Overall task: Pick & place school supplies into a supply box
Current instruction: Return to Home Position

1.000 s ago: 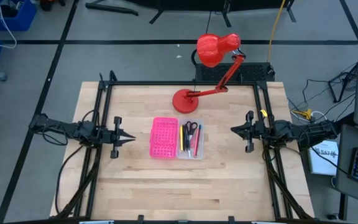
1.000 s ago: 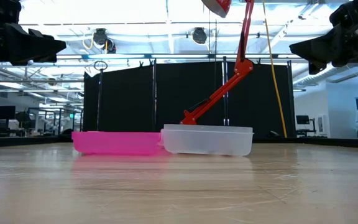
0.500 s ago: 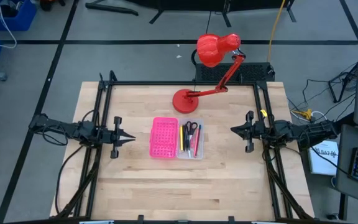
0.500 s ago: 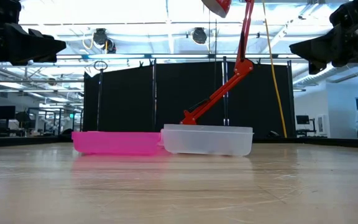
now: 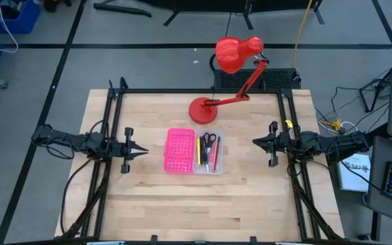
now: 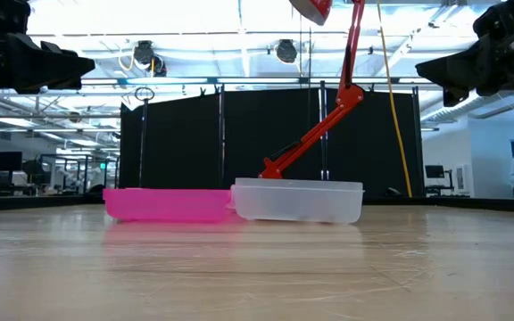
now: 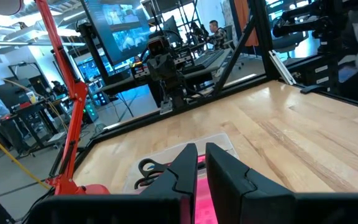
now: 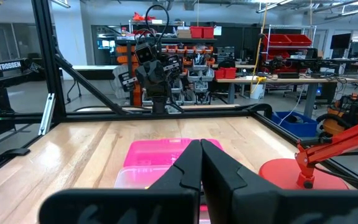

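Since school supplies (image 5: 207,150) lie in clear tray half of supply box (image 5: 180,151), mid tabletop (image 5: 250,190), we judge nothing left to pick. Box between tools: pink lid toward left tool (image 5: 140,151), tray toward right tool (image 5: 257,141), farther one. Right tool pinched together, left slightly open, both empty.

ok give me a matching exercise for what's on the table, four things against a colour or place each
Things:
1. lid
2. tray
3. lamp base
4. scissors

Colour or place:
a. inside the tray
b. pink
c. red
d. clear

Pairs: 1-b, 2-d, 3-c, 4-a
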